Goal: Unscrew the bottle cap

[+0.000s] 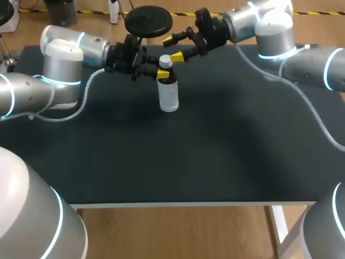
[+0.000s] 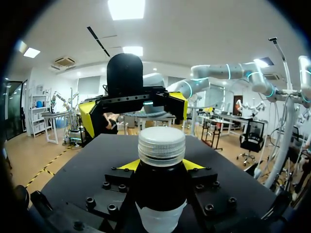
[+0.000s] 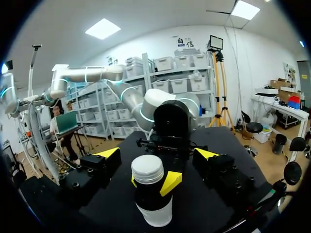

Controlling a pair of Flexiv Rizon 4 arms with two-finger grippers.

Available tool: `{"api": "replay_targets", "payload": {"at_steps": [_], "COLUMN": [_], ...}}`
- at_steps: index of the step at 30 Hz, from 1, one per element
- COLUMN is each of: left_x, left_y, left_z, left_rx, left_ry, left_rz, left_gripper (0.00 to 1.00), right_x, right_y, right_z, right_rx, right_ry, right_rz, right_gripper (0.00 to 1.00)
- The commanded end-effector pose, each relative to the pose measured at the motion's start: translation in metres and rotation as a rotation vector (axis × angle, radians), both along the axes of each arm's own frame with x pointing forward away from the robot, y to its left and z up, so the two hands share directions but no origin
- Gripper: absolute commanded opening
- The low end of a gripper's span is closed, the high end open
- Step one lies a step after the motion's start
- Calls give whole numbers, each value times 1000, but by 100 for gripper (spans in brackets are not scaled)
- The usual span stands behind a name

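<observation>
L gripper squeezes the bottle from both sides, just under the cap; bottle stands up on the black table. R gripper is spread wide, holding nothing, right by the cap. Step now, I think: R must pinch cap & twist. Cap: round, pale, ridged. Bottle: white, dark up top.

From my left wrist, the bottle hides most of my left end effector's yellow tips. Its base is cut off.
</observation>
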State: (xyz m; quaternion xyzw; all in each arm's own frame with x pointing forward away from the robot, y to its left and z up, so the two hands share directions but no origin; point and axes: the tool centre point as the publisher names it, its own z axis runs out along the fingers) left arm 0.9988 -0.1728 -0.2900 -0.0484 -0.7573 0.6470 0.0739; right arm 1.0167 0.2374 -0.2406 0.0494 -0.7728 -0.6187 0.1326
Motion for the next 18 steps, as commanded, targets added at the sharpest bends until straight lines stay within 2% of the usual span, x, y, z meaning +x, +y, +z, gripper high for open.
{"api": "replay_targets", "payload": {"at_steps": [1,9,18], "left_x": [0,0,0], "left_y": [0,0,0], "left_z": [-1,-1,-1], "left_rx": [-1,-1,-1], "left_ry": [0,0,0], "left_rz": [-1,-1,-1], "left_gripper": [0,0,0], "right_x": [-7,-10,-11], "right_y": [-1,3,8], "right_z": [1,-5,-10], "right_rx": [-39,-49,-36], "right_ry": [-109,-110,-90], "right_rz": [-470,-524,-505], "right_gripper": [100,100,100]}}
